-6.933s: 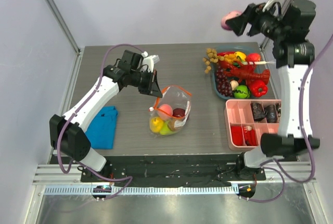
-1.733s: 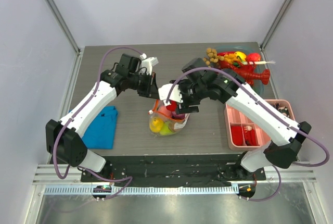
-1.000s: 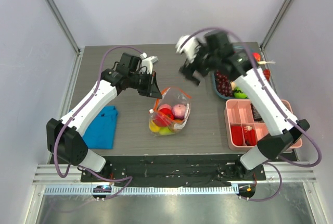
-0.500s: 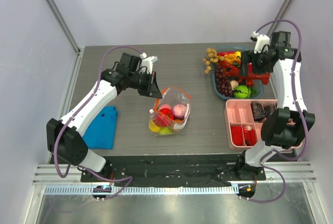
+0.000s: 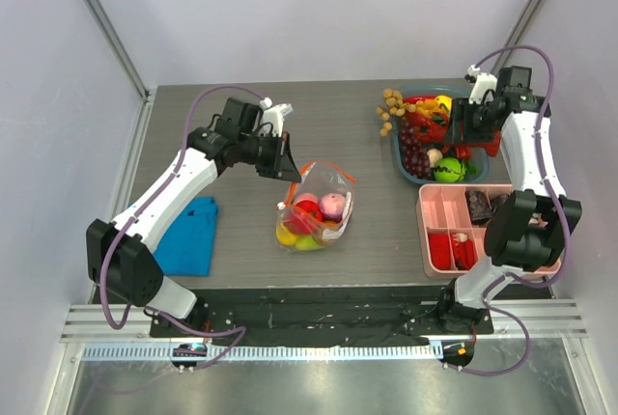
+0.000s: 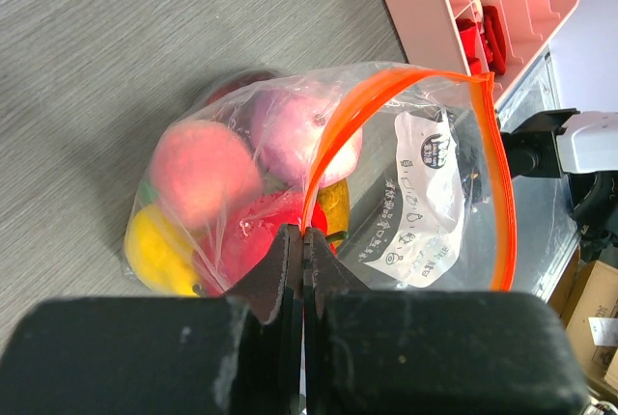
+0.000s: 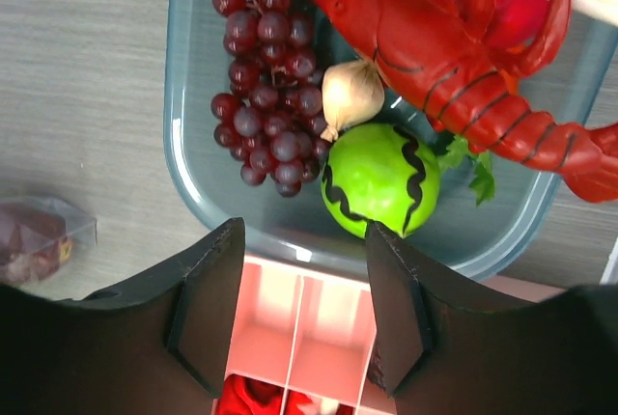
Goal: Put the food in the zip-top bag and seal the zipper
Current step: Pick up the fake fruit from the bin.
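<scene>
From above, the left gripper holds the far-left corner of the zip-top bag. The bag lies at the middle of the table with toy fruits inside. The right gripper hangs over the teal tray at the far right; a second ago it was over the far middle of the table. A bare strip of table lies between bag and tray. A blue cloth is near the left edge.

In the left wrist view, the fingers are pressed together on the orange-red zipper. The white label carries print too small to read.

In the right wrist view, the fingers are spread with nothing between them. Just ahead of them in the tray lies a green striped fruit, next to grapes, a garlic bulb and a red lobster. The pink divided box lies just beside the near rim of the tray.
</scene>
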`<control>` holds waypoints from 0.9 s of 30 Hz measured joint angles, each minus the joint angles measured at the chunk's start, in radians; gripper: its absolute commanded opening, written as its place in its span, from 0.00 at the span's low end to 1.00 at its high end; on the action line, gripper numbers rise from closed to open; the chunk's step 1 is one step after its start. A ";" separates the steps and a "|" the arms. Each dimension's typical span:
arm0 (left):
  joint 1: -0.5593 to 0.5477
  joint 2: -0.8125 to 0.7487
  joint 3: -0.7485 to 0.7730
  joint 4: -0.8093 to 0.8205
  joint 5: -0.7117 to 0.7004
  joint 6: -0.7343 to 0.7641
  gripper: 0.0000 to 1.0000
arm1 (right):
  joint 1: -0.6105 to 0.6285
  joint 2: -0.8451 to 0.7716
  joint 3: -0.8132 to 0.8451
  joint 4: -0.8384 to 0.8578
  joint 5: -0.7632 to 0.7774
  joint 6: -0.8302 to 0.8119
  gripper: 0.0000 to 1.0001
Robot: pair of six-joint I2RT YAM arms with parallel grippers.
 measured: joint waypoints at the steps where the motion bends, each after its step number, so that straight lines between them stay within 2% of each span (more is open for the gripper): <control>1: 0.000 0.000 0.000 0.000 0.000 0.000 0.00 | 0.005 0.000 -0.007 0.017 0.005 0.012 0.58; 6: 0.000 0.001 0.000 0.000 0.000 0.000 0.00 | 0.013 0.058 0.064 0.050 0.047 0.047 0.59; 10: 0.000 0.008 0.000 0.000 0.000 0.000 0.00 | 0.010 0.198 0.315 0.075 0.092 0.064 0.63; 13: 0.000 0.014 0.000 0.000 -0.001 0.000 0.00 | -0.002 0.286 0.482 0.098 0.111 0.073 0.69; 18: 0.000 0.014 0.000 0.003 -0.001 -0.001 0.00 | -0.040 0.394 0.640 0.107 0.138 0.098 0.83; 22: 0.000 0.014 0.000 0.004 -0.001 -0.001 0.00 | -0.061 0.486 0.694 0.116 0.171 0.116 0.87; 27: 0.000 0.014 0.000 0.004 -0.002 -0.001 0.00 | -0.061 0.551 0.649 0.144 0.210 0.133 0.88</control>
